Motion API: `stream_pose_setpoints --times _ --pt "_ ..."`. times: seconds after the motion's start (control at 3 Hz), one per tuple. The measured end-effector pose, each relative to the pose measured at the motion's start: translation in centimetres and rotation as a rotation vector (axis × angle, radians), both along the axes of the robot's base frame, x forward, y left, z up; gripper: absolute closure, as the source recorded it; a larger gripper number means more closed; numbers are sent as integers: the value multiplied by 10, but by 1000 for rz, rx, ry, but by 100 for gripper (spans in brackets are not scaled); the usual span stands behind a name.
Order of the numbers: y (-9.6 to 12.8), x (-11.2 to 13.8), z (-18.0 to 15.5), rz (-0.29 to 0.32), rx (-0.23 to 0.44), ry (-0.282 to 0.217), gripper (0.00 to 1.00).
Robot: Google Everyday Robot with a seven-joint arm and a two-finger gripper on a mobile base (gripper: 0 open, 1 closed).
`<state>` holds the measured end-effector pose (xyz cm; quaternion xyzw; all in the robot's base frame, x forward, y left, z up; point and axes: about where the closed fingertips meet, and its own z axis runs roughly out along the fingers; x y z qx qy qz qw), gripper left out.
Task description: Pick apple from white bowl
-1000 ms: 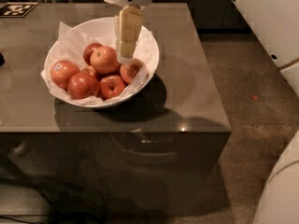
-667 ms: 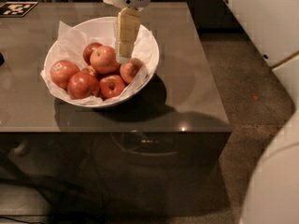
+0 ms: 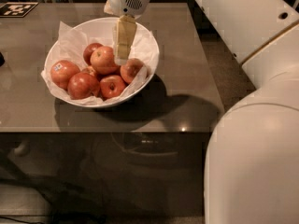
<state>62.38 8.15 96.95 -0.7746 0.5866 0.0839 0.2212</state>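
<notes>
White robot body [image 3: 252, 162] fills more of the lower right than before. On the grey table [image 3: 196, 55], one white paper-lined bowl [image 3: 142, 84] holds seven apples [image 3: 112, 85]; the leftmost red apple [image 3: 63, 73] carries an unreadable white sticker [image 3: 58, 67]. The paler red apple [image 3: 103, 59] lies mid-bowl, just beside the cream gripper [image 3: 120, 59]; its grip I cannot tell.

Robot test space, more lab than home.
A black-and-white fiducial tag [image 3: 16, 8] lies on the plain grey surface [image 3: 187, 78], speckled floor [image 3: 219, 59] beside it; the gripper [image 3: 122, 59] hangs over the white bowl [image 3: 145, 80].
</notes>
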Motion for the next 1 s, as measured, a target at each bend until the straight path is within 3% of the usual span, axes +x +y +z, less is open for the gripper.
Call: stream_pose_setpoints --times 0.33,1.0 --pt "3 2 -1 0 6 -5 0" --pt "31 -2 -22 51 67 58 0"
